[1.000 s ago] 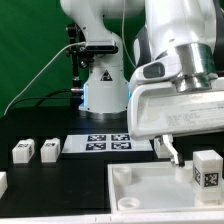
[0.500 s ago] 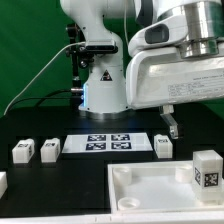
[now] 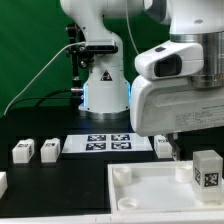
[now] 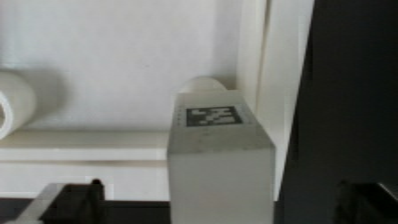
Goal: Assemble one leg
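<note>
Since half a second ago the arm has dropped and shifted toward the exterior view's right. The white tray [image 3: 150, 167] lies beneath the end effector [image 4: 222, 198], whose fingers are spread. The upright leg [image 4: 222, 160] stands centred below them in the tray's corner, with gaps on both sides.

Exterior view: white wrist housing [image 3: 185, 95] runs off its top and right edges. You see only 1 finger [image 3: 177, 147], covering part of the small white block behind it. White part [image 3: 2, 182] clipped at that view's left edge. Wrist view: tag [image 4: 214, 114] pattern visible but unreadable, fingertips [image 4: 75, 203] cut off by the edge.
</note>
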Controlling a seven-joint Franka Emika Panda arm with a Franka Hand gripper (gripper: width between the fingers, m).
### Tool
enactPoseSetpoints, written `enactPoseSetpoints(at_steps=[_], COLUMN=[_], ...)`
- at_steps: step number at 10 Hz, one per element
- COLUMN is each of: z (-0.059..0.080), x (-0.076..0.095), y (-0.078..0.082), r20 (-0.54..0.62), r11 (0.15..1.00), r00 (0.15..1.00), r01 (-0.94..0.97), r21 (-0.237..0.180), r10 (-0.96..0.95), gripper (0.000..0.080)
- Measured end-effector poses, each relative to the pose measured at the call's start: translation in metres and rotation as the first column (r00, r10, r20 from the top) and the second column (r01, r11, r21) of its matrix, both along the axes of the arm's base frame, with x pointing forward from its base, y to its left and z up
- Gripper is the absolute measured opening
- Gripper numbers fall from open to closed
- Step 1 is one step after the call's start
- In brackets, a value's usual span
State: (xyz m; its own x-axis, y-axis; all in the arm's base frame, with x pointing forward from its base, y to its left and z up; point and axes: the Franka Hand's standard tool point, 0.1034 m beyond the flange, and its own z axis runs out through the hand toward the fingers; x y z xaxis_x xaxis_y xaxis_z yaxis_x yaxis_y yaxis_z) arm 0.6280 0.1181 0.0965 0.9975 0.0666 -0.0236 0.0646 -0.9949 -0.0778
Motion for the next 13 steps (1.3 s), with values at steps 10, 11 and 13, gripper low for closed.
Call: enactPoseSetpoints(at_steps=[10, 11, 13], z=[-0.0048, -0.0048, -0.0051], x=[0.0039, 0.004, 0.0091], y=[0.0008, 0.0006, -0.0038], r20=[0.02, 0.018, 0.062], r11=[1.0, 0.999, 0.993], r00=[1.0, 0.999, 0.992], r01=[0.015, 0.042, 0.113], r21=[0.0, 0.0, 0.017], r10=[-0.015, -0.042, -0.113], gripper=[0.0288, 0.0288, 0.0288])
